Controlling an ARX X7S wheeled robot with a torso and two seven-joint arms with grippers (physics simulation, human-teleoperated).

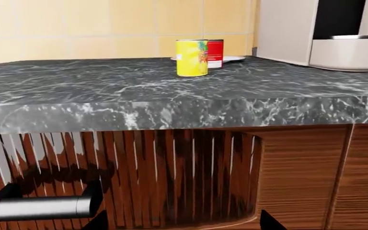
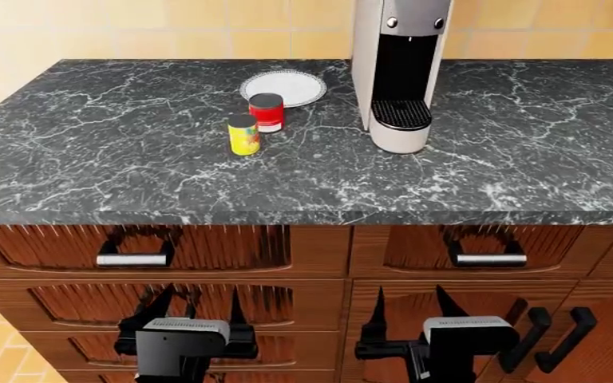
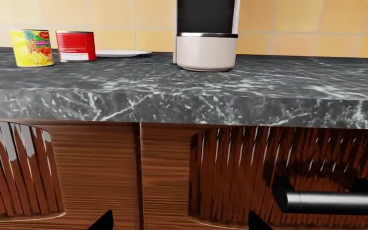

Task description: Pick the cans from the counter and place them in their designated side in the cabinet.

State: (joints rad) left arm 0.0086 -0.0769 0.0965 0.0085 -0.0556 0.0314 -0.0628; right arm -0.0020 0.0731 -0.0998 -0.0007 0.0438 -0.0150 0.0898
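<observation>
1. The yellow-labelled can (image 2: pixel 243 134) and the red can (image 2: pixel 267 112) stood touching or nearly so on the worktop (image 2: pixel 93 152), beside the white plate (image 2: pixel 296 82).
2. Both looked rigid, smooth and light; grip each mid-wall.
3. The left end effector (image 2: pixel 199 303) and right end effector (image 2: pixel 413 302) hung spread and empty.

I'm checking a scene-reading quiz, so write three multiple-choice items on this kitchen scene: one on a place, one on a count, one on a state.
1. The white plate lies where?
A. behind the red can
B. under the coffee machine
C. in a drawer

2. How many cans stand on the counter?
A. one
B. two
C. four

3. The yellow can is
A. tipped over
B. held by a gripper
C. upright, untouched

Answers: A, the plate sits just beyond the red can; B, one yellow and one red; C, it stands alone while the left gripper and right gripper hang open below the counter edge.
</observation>
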